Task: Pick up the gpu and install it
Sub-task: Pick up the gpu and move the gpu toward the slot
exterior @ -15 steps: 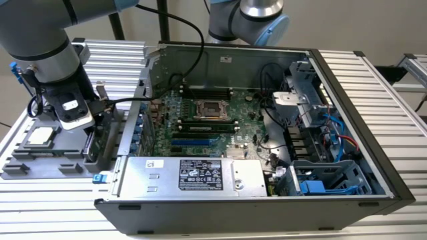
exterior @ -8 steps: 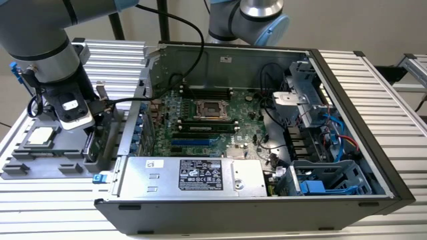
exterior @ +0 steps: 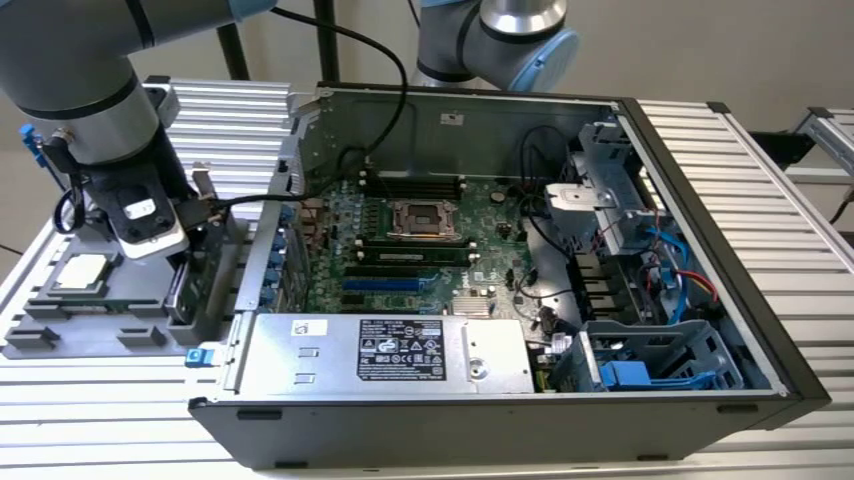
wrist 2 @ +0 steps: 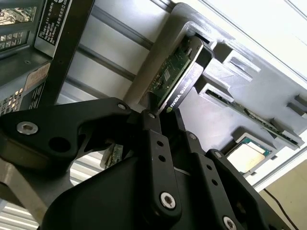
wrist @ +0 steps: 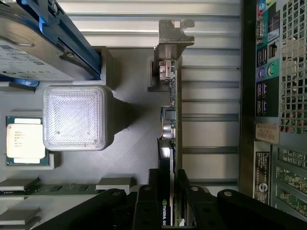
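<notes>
The gripper (wrist: 169, 184) is closed on the gpu (wrist: 171, 110), its black fingers (wrist: 146, 201) pressed against both faces of the card. The gpu stands on edge in a slot of the gray holder (exterior: 80, 340) at the exterior view's left, just beside the open computer case (exterior: 441, 430). A CPU chip (exterior: 83, 270) lies nearby in the same holder.

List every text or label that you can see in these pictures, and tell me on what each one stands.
No text here can be quoted with certainty.
On the power supply label: small print, too small to read.
On the gpu edge, by the gripper: white lettering, partly hidden.
On the CPU chip: faint lines, blurred.
On the hard drive label: too small.
On the stickers at the case's rear: blurred.
</notes>
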Controlling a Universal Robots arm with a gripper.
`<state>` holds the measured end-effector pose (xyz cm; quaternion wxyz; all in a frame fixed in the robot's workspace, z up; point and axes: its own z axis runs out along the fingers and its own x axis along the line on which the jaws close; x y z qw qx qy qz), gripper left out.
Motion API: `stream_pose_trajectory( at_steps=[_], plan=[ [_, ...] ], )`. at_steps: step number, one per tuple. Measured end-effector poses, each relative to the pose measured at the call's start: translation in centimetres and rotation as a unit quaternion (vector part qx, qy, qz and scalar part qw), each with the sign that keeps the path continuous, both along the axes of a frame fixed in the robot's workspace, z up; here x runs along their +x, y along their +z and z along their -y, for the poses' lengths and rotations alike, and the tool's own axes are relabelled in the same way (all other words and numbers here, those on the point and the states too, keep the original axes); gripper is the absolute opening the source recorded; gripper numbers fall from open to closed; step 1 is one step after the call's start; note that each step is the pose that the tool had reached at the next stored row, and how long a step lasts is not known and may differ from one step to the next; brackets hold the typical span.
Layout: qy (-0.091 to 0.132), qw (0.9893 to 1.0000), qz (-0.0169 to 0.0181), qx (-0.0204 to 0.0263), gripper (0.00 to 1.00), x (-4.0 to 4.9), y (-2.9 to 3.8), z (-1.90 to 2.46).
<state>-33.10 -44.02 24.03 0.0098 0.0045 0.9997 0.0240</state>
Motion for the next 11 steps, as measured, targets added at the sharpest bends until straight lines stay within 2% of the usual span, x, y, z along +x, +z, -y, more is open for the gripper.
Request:
stream_pose_trajectory(
  at_steps=[11],
  plan=[
    [0.000, 1.0000, 0.0000, 0.0000, 0.00, 0.00, 1.40, 0.00]
  ],
)
